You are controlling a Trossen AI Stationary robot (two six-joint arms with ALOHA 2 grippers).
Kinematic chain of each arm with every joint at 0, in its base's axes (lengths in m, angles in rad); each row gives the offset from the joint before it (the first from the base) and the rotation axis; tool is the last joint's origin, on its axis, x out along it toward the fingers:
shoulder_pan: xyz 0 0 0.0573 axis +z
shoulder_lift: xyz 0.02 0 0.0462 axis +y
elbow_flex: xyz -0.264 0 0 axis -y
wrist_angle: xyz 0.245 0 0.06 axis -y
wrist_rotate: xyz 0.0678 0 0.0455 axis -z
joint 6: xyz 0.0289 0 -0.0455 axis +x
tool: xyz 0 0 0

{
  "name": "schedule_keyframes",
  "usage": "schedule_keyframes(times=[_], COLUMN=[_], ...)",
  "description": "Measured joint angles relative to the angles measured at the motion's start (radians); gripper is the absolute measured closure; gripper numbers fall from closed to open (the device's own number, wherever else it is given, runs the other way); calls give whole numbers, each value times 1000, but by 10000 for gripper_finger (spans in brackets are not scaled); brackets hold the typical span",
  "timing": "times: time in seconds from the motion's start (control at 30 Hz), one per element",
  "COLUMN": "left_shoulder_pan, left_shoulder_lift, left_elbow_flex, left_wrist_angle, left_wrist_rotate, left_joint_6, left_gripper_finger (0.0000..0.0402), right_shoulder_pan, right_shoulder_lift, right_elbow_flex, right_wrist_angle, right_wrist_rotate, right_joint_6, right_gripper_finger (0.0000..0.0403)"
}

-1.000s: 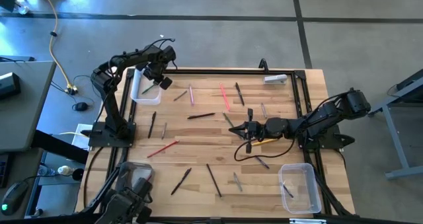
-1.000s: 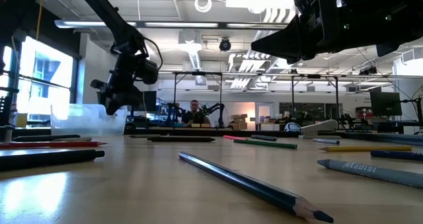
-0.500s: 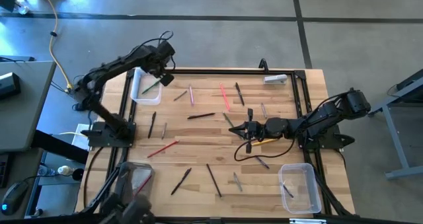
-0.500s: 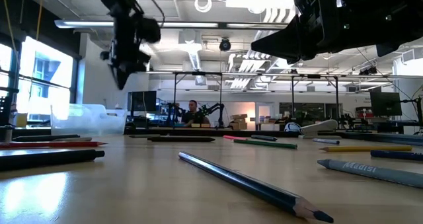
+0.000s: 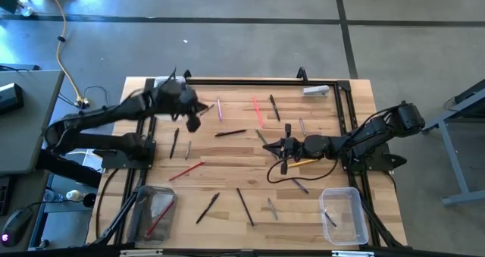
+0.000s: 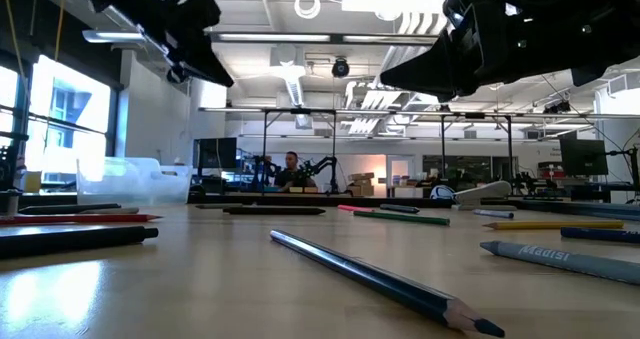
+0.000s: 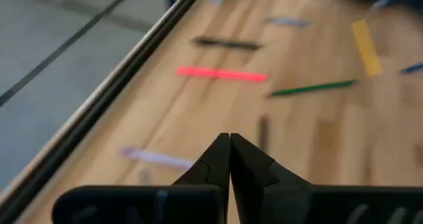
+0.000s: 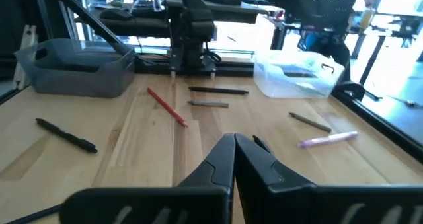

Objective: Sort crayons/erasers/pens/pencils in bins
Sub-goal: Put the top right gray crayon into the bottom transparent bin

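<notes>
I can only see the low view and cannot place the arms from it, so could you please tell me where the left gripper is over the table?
Observer: From above, the left gripper hangs over the left side of the table, close to a pink stick.
Operator: Thank you. Is it holding anything?
Observer: No. Its wrist view shows the fingers pressed together with nothing between them.
Operator: And the right gripper?
Observer: The right gripper is near the table's middle, also shut and empty.

The left hand [image 5: 192, 123] has closed and swung from the bin toward mid-table.
</notes>
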Motion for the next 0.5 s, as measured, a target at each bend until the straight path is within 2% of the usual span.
schedule_keyframes(times=[0.23,0.4,0.5], left_shoulder_pan=[-168,-251,-280], left_shoulder_lift=[-90,-82,-74], left_elbow_flex=[-340,-494,-561], left_wrist_angle=[561,943,1118], left_wrist_rotate=[8,8,6], left_joint_6=[-36,-61,-68], left_gripper_finger=[401,401,401], right_shoulder_pan=[-31,-46,-47], right_shoulder_lift=[0,0,0], right_elbow_flex=[0,0,14], right_wrist_angle=[-3,-17,-58], right_wrist_rotate=[9,77,82], right_joint_6=[71,153,187], right_gripper_finger=[403,403,403])
